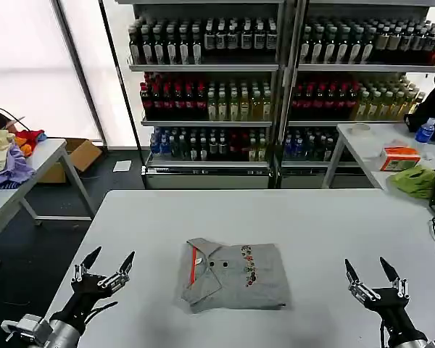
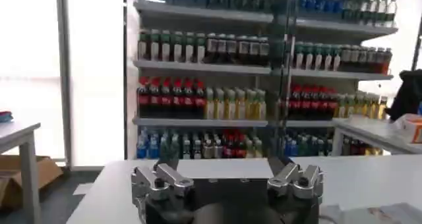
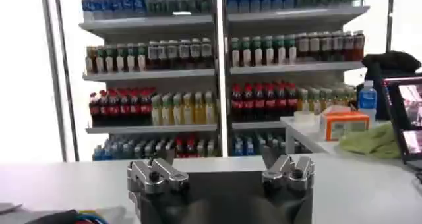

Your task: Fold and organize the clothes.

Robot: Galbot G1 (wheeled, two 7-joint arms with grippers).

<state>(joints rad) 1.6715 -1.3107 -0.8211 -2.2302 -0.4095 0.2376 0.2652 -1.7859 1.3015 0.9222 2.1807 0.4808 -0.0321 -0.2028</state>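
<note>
On the table (image 1: 326,217) in front of us lies one shirt (image 1: 235,275), folded into a compact rectangle, its red-lined buttoned collar toward our left and the small multicoloured print running across the chest. It sits at the middle of the surface, between our two arms and touching neither. We judge that placement deliberate: centred, it is equally within reach of both sides, and the bare grey top around it leaves room to work.

Our left gripper (image 1: 106,266) hovers above the table's near left corner, fingers spread wide and holding nothing. Our right gripper (image 1: 372,272) mirrors it near the right edge, likewise wide and empty. Both are well apart from the shirt, drawn back toward our body with fingertips pointing forward. From the left wrist view the left gripper (image 2: 227,179) looks out level over the table toward the shelves (image 2: 264,70) of bottles, and the right gripper (image 3: 221,176) does the same. That level, symmetric pose reads to us as a neutral stance and not an approach.

We judge the folding of this shirt done, since the sleeves are tucked in and the edges fairly square. What remains, as we read the task, is organizing: moving it aside or stacking it. A bundle like this is limp, so a one-sided pinch could let the folds fall open.
</note>
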